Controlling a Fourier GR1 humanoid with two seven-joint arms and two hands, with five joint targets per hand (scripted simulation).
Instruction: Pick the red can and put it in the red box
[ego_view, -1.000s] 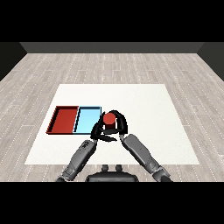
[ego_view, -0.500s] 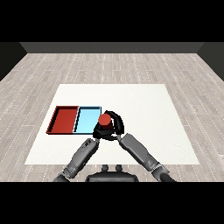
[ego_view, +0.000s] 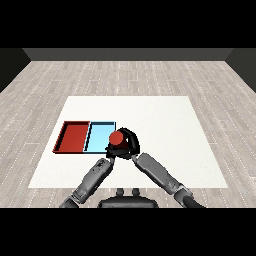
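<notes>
Red can (ego_view: 117, 138) upright, long axis vertical, top facing up, just below frame centre, at the lower right corner of the blue tray (ego_view: 100, 136). Held in the right robot hand (ego_view: 131, 143), fingers curled round it, forearm slanting up from lower right. Left robot hand (ego_view: 111, 152) just below the can; fingers unclear, cannot tell. Red tray (ego_view: 74, 136) left of blue, on the desk (ego_view: 165, 125).

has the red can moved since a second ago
Yes. The red can, held in the right hand, has shifted left, now overlapping the light blue tray edge.
</notes>
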